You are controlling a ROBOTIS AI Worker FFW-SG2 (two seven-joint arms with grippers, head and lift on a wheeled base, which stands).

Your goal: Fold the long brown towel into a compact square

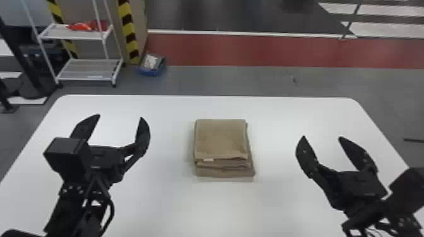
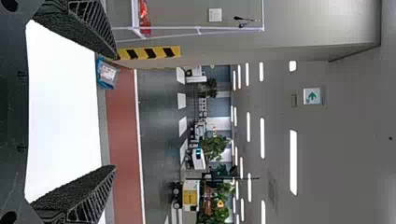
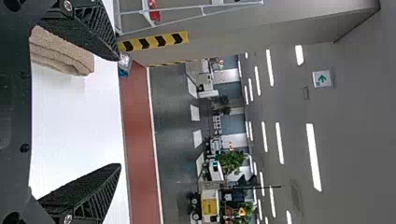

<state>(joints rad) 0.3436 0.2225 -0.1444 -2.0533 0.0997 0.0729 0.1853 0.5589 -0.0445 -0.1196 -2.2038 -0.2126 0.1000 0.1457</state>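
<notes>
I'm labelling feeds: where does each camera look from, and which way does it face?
Head view: on the head, facing forward and down at towel, table, left gripper and right gripper.
Left wrist view: on that wrist, facing past its open gripper, over the table toward the red strip.
Right wrist view: on that wrist, facing likewise past its open gripper; part of the towel shows.
Head and right wrist views share the towel.

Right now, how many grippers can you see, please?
2. The left gripper is to the left of the brown towel; the right gripper is to its right. Both are open.
</notes>
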